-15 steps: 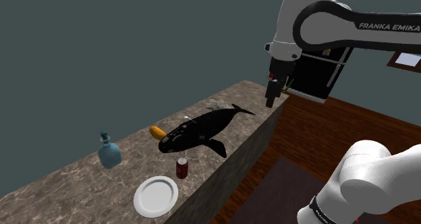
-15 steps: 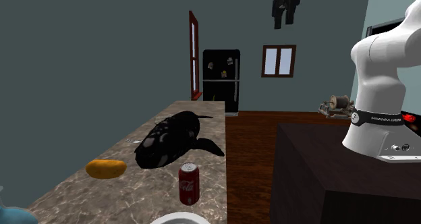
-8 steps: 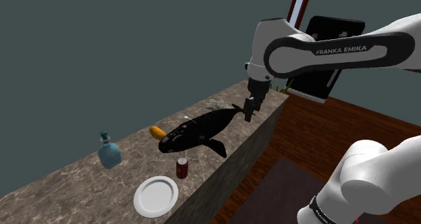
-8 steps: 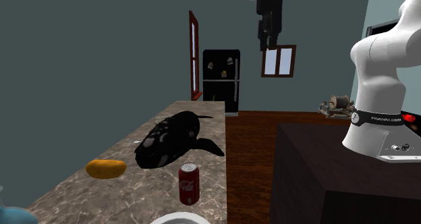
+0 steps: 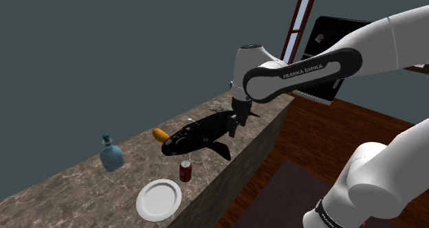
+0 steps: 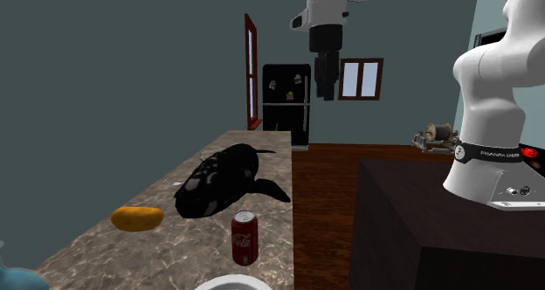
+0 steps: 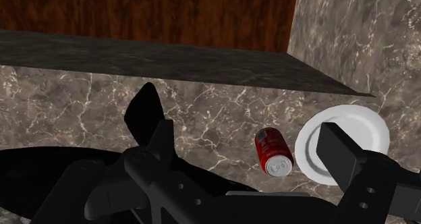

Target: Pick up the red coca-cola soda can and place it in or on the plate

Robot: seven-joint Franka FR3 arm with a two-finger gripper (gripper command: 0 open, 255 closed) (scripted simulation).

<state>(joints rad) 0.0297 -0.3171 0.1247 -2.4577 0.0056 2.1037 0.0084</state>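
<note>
The red soda can (image 5: pixel 185 170) stands upright on the marbled counter (image 5: pixel 75 189), near its front edge. Just beside it lies the white plate (image 5: pixel 159 199). My gripper (image 5: pixel 233 129) hangs open over the tail of a black toy whale (image 5: pixel 199 134), well away from the can. In the second exterior view the gripper (image 6: pixel 327 89) is high above the counter, and the can (image 6: pixel 244 238) stands behind the plate's rim (image 6: pixel 234 283). The wrist view shows the can (image 7: pixel 273 153) and plate (image 7: pixel 364 125) far below, between my spread fingers (image 7: pixel 341 155), which touch nothing.
The whale (image 6: pixel 214 182) lies along the counter between my gripper and the can. An orange object (image 5: pixel 160 134) sits behind it, and a blue bottle (image 5: pixel 111 155) stands further along. The dark stand (image 6: pixel 419 227) rises beside the counter, and a black fridge (image 6: pixel 286 105) stands at the far wall.
The arm has swung down and toward the shoulder view's left, from beyond the counter's far end to above the whale's tail. The fingers stayed open. Nothing on the counter moved.
</note>
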